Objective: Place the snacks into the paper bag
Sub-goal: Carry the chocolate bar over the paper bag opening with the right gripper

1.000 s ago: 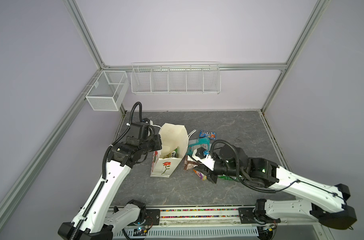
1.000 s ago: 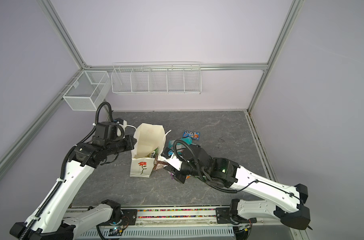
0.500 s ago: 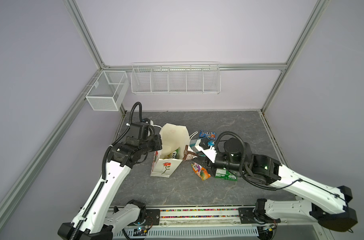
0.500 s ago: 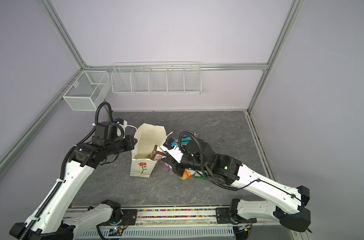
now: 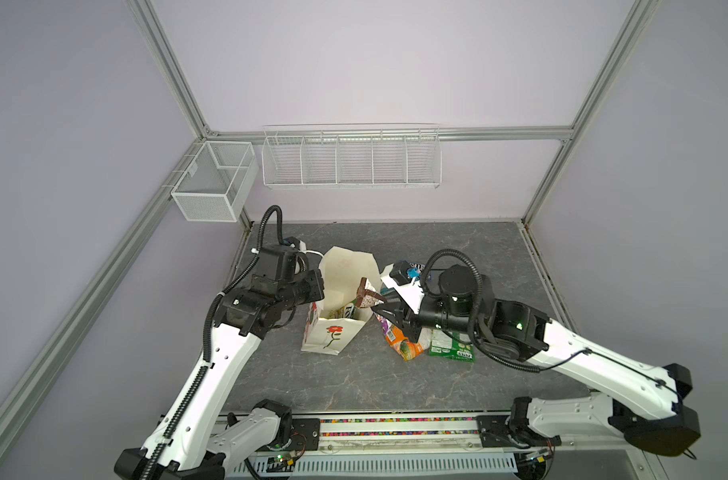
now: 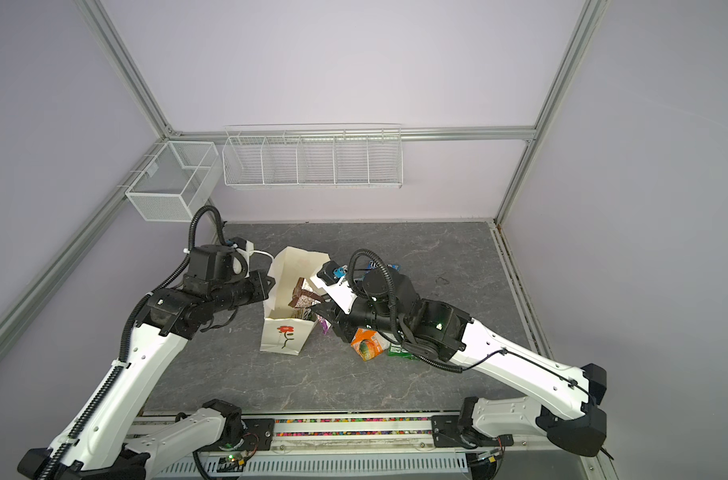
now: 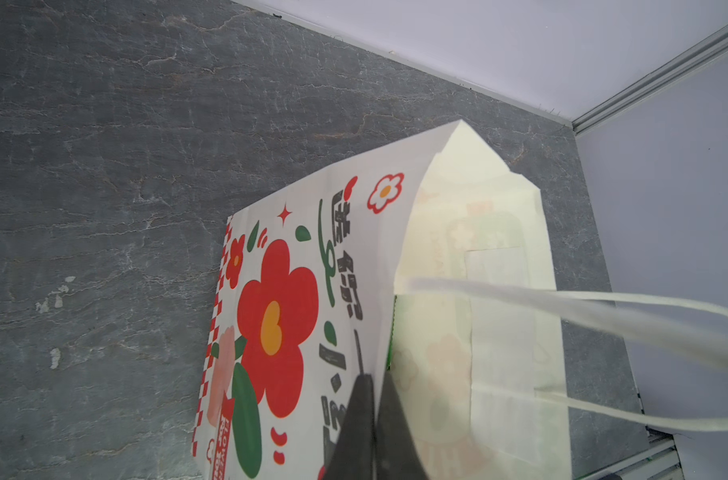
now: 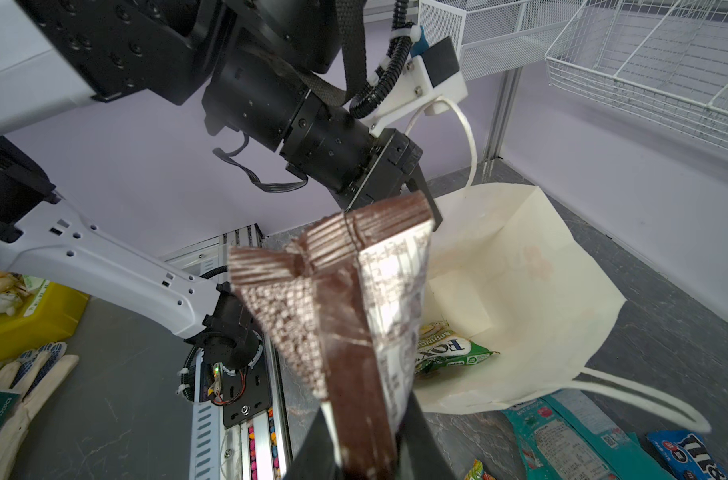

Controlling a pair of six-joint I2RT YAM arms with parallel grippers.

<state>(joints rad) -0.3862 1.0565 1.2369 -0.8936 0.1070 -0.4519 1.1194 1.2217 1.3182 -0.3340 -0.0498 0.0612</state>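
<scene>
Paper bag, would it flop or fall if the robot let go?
Probably floppy: the paper bag has thin, creased walls. It might tip: it stands tall, with the left gripper pinching its rim. Likely light, only one FOX'S packet shows inside.

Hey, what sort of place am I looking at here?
Probably a robotics lab test cell: two white robot arms mounted on a front rail, an aluminium frame around plain lilac walls, and hanging wire baskets.
</scene>
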